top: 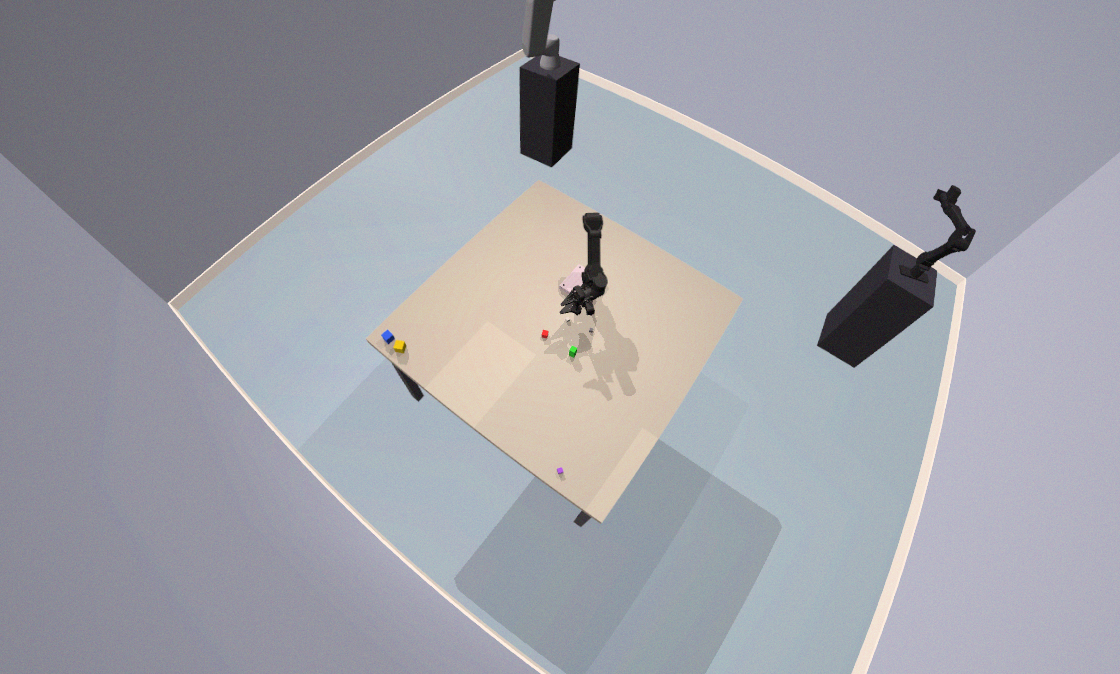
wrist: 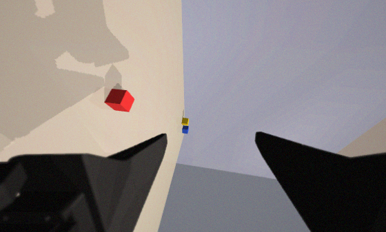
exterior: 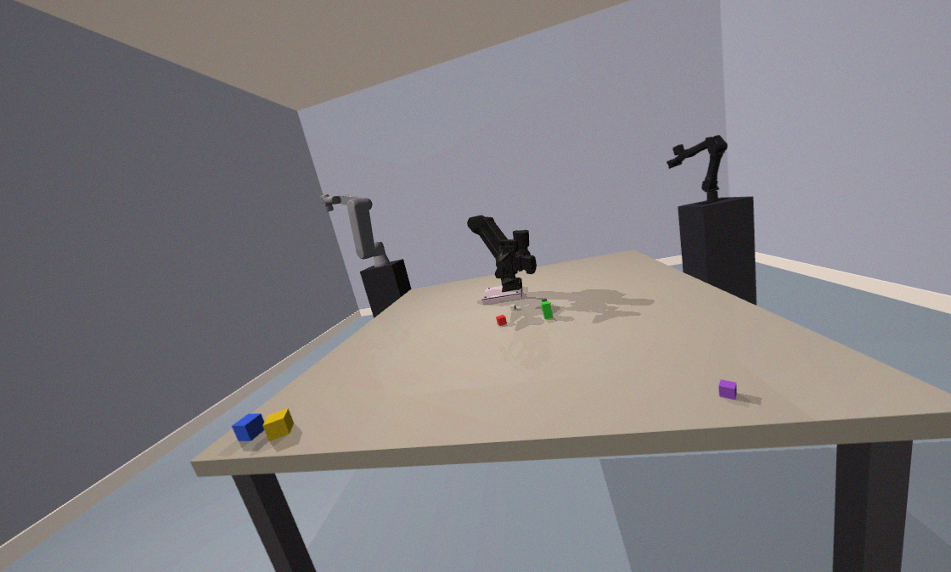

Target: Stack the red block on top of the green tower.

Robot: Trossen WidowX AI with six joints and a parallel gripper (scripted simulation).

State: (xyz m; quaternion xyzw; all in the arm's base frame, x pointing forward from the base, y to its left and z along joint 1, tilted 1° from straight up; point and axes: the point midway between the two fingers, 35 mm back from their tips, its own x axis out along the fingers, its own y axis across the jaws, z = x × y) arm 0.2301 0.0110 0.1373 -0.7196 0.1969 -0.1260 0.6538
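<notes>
The small red block lies on the table by itself, left of the green tower in the top and exterior views. The green tower stands upright on the table, taller than it is wide, with nothing on top; it is outside the wrist view. My gripper is open and empty, raised above the table near the arm's base. In the wrist view its fingers stand wide apart, with the red block beyond the left finger and not between the fingertips.
A pale pink plate lies under the arm's base. Two tiny grey items lie near the tower. Blue and yellow blocks sit at one corner, a purple block near another.
</notes>
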